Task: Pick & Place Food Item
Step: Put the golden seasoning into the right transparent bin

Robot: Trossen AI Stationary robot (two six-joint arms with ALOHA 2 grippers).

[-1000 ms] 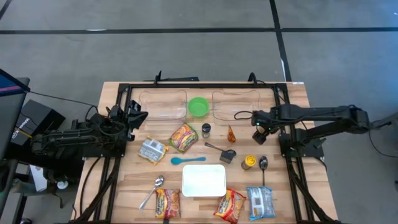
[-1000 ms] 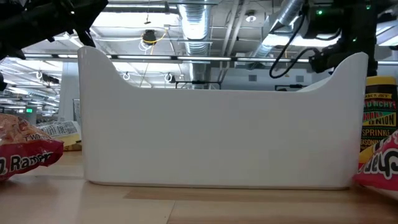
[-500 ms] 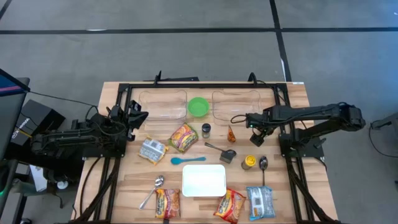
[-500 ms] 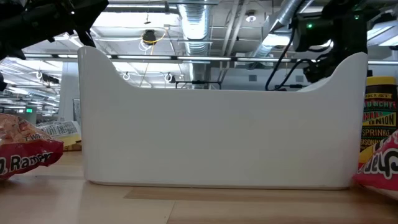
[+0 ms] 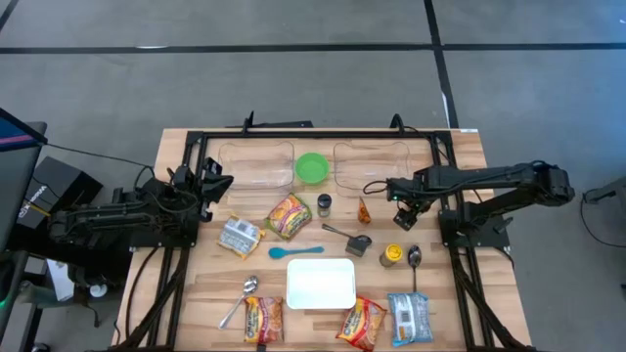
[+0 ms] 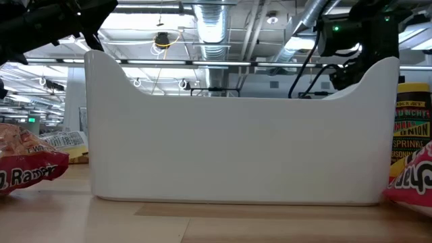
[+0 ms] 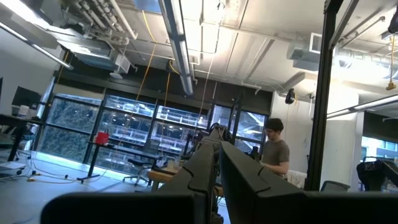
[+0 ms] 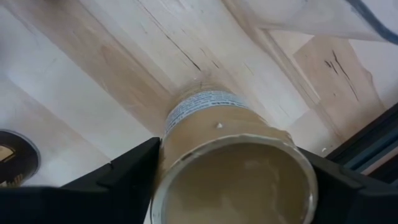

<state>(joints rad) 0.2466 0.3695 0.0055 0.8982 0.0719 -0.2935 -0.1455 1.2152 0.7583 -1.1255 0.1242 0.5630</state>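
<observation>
My right gripper (image 5: 399,198) hangs over the table's right middle, closing on a tan-topped jar (image 8: 230,168) with a white label. The arm hides the jar in the high view. My left gripper (image 5: 221,183) waits shut at the table's left edge, pointing up into the room (image 7: 217,177). Ramen packets lie flat on the table at the middle (image 5: 289,215) and near the front edge (image 5: 262,318) (image 5: 362,323). A blue-white packet (image 5: 411,318) and a silver packet (image 5: 240,235) also lie flat. My right gripper has the jar between its two fingers, one on each side of the wall near the tan top (image 8: 163,163). The fingers come from above and run along the jar. The labelled far end (image 8: 205,102) points at the table; whether it rests there, I cannot tell.
A white container (image 5: 321,284) stands at the front middle. A green bowl (image 5: 312,167) sits between two clear trays (image 5: 256,164) (image 5: 372,161) at the back. A yellow-lidded jar (image 5: 391,255), an orange packet (image 5: 364,210), a dark spice jar (image 5: 324,203) and spoons (image 5: 414,259) lie around my right gripper.
My right gripper has gone a little down toward the table, then stayed still.
</observation>
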